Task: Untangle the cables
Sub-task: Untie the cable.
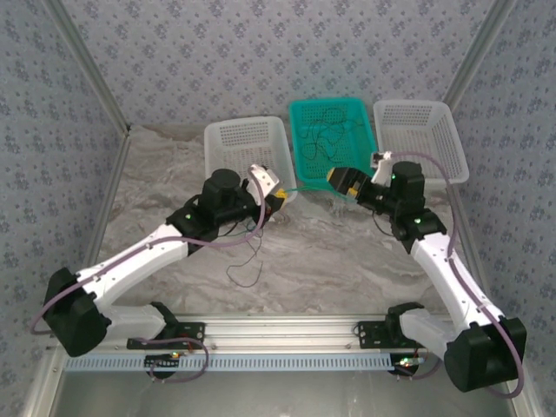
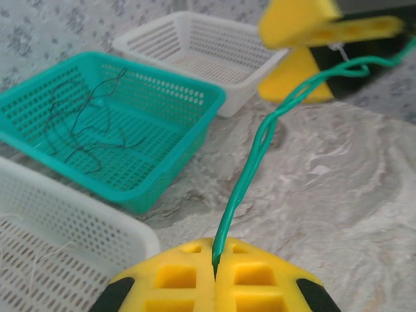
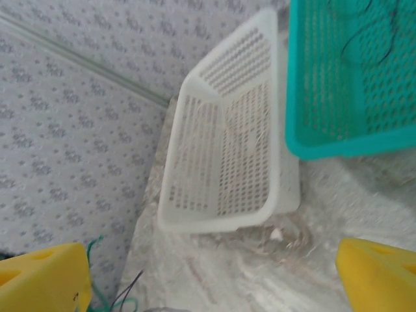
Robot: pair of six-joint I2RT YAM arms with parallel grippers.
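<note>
A green cable [image 2: 260,146] curves from my left gripper [image 2: 216,259], whose yellow jaws are shut on its end, up to my right gripper [image 2: 305,55]. From above, the same cable [image 1: 308,188] spans the gap between the left gripper [image 1: 280,198] and the right gripper [image 1: 341,181] in front of the teal basket [image 1: 300,156]. My right gripper [image 3: 214,266] stands wide open, with a bit of green cable [image 3: 97,250] by its left finger. Thin dark cables [image 2: 84,130] lie tangled in the teal basket. Another dark cable [image 1: 248,261] lies loose on the table.
A white basket [image 1: 228,130] stands left of the teal one and holds whitish strands [image 3: 240,136]. A second white basket [image 1: 452,148] stands to the right. Patterned walls close in the back and both sides. The marbled table [image 1: 330,261] lies between the arms.
</note>
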